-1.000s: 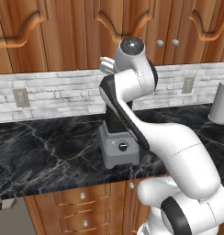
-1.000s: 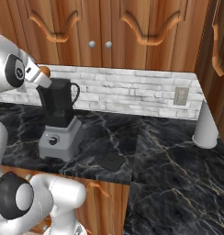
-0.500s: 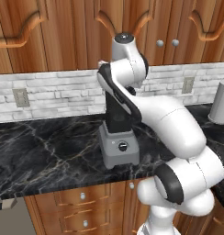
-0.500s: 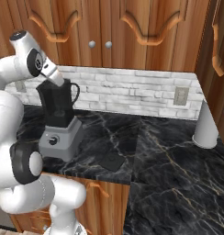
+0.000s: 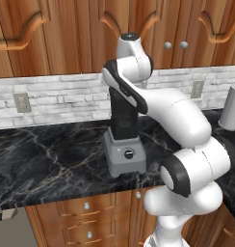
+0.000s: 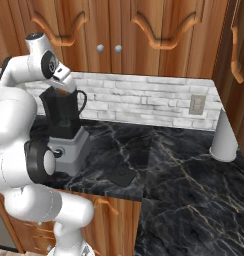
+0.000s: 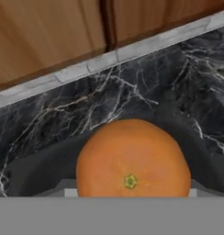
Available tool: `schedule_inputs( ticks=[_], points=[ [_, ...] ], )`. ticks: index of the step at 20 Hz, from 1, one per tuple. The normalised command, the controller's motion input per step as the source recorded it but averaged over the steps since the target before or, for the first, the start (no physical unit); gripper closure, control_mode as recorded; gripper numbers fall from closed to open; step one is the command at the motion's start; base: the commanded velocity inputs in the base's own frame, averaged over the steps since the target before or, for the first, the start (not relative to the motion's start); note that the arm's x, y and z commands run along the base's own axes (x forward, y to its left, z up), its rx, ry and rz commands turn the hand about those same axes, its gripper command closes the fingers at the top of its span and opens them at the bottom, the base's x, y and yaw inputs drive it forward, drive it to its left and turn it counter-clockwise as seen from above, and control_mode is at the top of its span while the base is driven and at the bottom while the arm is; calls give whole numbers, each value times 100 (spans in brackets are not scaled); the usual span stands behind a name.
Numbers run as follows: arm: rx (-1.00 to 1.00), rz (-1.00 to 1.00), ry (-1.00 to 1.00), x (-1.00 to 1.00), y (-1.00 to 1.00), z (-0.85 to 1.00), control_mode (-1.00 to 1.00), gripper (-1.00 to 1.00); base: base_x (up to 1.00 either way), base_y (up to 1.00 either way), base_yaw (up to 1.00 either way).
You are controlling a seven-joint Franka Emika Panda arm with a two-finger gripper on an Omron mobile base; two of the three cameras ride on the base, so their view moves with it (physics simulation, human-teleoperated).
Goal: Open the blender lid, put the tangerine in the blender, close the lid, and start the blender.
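Observation:
The blender (image 5: 124,155) stands mid-counter, a grey base with a round knob (image 5: 129,154) and a dark jar (image 6: 60,116) whose top is uncovered. My gripper (image 6: 68,90) hangs right over the jar's mouth, shut on the tangerine (image 7: 132,158). In the hand view the orange fruit sits close at the bottom centre, with the jar's dark rim (image 7: 40,160) curving around below it. The blender lid (image 6: 123,175), a flat black square, lies on the counter in front and to the right of the blender.
A tall grey cylinder (image 6: 225,137) stands on the counter far to the right, against the wall (image 5: 232,108). Wooden cabinets hang close above the blender. The arm's elbow (image 6: 41,160) sits in front of the blender base.
The hand has carried the tangerine from the left of the jar's top to right over its mouth and a little lower. The blender and lid have not moved.

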Motion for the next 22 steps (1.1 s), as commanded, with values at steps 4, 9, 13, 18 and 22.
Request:
schedule_inputs(
  ticks=[4,9,13,18,22],
  points=[
    [0,18,5,6,-1,-59,-100,100,0,0,0],
    [0,18,-2,5,8,-23,-100,100,0,0,0],
    [0,27,2,25,0,-28,-100,100,0,0,0],
    [-2,20,11,5,10,-65,-100,-100,0,0,0],
    [-3,8,9,2,1,-39,-100,-100,0,0,0]
  ],
)
